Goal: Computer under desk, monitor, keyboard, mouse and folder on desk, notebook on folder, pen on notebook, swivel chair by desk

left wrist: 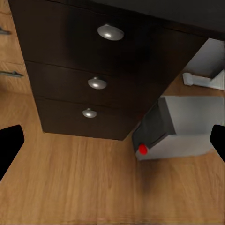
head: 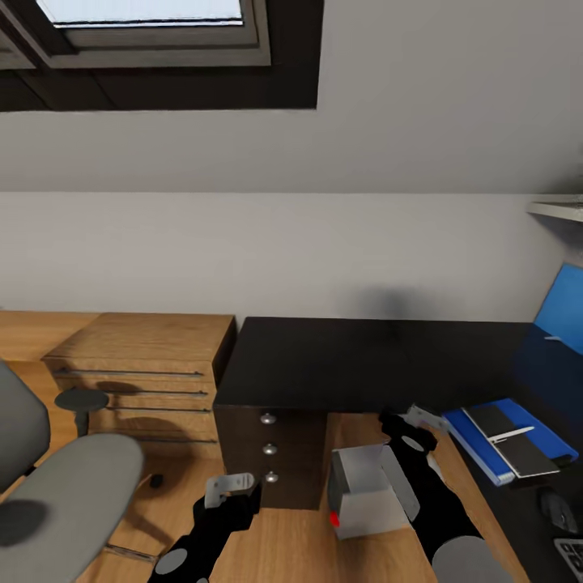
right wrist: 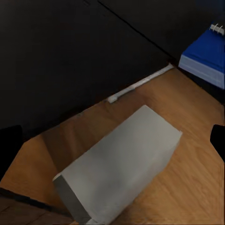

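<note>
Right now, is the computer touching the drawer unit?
Cannot tell. In the left wrist view the computer sits right against the drawer unit's lower corner, with no clear gap or contact line. The head view is no plainer.

The head view looks forward and down from above both arms, taking in the desk (head: 364, 356), the sloped wall and a skylight beyond; the left wrist view sits low and close, facing the desk's drawer unit (left wrist: 89, 79) and the front of the computer (left wrist: 180, 126) on the wood floor; the right wrist view looks down from close above at the computer (right wrist: 119, 171); all three views share the computer (head: 364, 490)
</note>
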### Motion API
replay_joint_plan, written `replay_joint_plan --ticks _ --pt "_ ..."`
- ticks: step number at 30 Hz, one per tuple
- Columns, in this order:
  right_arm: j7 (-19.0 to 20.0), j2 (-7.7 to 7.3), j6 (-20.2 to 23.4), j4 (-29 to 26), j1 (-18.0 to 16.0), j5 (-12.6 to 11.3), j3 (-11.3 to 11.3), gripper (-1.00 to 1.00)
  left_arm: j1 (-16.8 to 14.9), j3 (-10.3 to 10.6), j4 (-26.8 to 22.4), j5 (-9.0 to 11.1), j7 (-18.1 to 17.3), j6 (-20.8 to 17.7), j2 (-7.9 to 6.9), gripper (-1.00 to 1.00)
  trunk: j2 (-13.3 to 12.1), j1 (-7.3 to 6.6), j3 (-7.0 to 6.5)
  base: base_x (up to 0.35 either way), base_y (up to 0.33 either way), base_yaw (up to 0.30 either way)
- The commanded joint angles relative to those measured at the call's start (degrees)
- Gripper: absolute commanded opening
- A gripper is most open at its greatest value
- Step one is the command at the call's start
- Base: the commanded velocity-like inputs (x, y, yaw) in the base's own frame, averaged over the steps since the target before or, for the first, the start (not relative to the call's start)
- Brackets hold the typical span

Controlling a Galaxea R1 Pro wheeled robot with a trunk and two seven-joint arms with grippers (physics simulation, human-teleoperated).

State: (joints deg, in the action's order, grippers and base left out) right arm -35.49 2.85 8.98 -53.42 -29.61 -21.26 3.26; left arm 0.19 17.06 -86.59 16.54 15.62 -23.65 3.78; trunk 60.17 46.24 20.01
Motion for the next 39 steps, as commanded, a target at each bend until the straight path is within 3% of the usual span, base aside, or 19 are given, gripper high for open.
replay_joint_plan --ticks 1,6,7,11,13,15,19,23,24,27,33,35,39 --pt "-0.35 -0.01 0.29 0.45 -0.01 -0.15 0.62 1.00 -0.01 0.03 0.14 0.60 0.50 -0.17 0.00 1.00 0.05 -0.03 0.06 -0.328 0.076 0.000" --pt "-0.18 -0.01 0.15 2.66 0.05 -0.06 3.47 1.00 -0.01 -0.06 1.81 0.57 0.59 -0.09 0.00 1.00 0.05 -0.03 0.06 -0.330 0.076 0.000" --pt "-0.10 -0.03 -0.31 4.65 0.07 0.00 6.56 1.00 -0.01 -0.09 4.02 0.54 0.62 -0.03 -0.05 1.00 0.05 -0.03 0.06 -0.332 0.061 0.000" --pt "0.05 -0.03 -2.31 7.87 0.07 0.05 10.05 1.00 -0.01 -0.15 8.55 0.52 0.73 0.04 -0.12 1.00 0.05 -0.03 0.06 -0.332 0.062 0.000" --pt "0.24 -0.02 -7.27 13.09 0.08 0.02 14.20 1.00 -0.01 -0.92 18.08 0.42 0.68 0.23 -0.17 1.00 0.05 -0.03 0.06 -0.314 0.131 0.000" --pt "0.29 0.03 -10.62 16.56 0.08 0.01 16.34 1.00 -0.01 -1.87 23.64 0.31 0.58 0.79 -0.22 1.00 0.05 -0.03 0.06 -0.266 0.200 0.000" --pt "0.56 0.16 -15.39 23.68 0.18 -0.05 18.73 1.00 -0.01 -2.78 29.89 0.18 0.45 3.43 -0.29 1.00 0.05 -0.03 0.06 -0.210 0.256 0.000" --pt "3.37 0.86 -20.85 34.13 0.31 -0.01 19.75 1.00 -0.01 -3.10 34.69 0.14 0.40 7.26 -0.49 1.00 0.05 -0.03 0.06 -0.175 0.290 0.000" --pt "6.44 1.47 -25.01 39.84 0.37 0.14 19.98 1.00 -0.01 -3.18 37.18 0.15 0.39 9.39 -0.59 1.00 0.05 -0.03 0.06 -0.164 0.300 0.000" --pt "10.07 1.82 -30.16 45.84 0.41 0.54 20.02 1.00 -0.01 -3.23 40.04 0.16 0.38 11.86 -0.73 1.00 0.05 -0.03 0.06 -0.161 0.302 0.000" --pt "13.35 1.85 -35.04 51.94 0.52 0.71 19.96 1.00 -0.01 -3.24 45.11 0.18 0.23 17.02 -0.87 1.00 0.05 -0.03 0.06 -0.158 0.304 0.000" --pt "16.53 1.78 -36.90 53.82 1.47 0.71 19.92 1.00 -0.01 -3.11 49.57 0.11 0.09 23.14 -0.77 1.00 0.05 -0.03 0.06 -0.156 0.305 0.000" --pt "19.27 1.59 -37.54 54.31 2.59 0.72 19.85 1.00 -0.01 -3.04 51.55 0.09 0.05 25.97 -0.73 1.00 0.05 -0.03 0.06 -0.155 0.305 0.000"
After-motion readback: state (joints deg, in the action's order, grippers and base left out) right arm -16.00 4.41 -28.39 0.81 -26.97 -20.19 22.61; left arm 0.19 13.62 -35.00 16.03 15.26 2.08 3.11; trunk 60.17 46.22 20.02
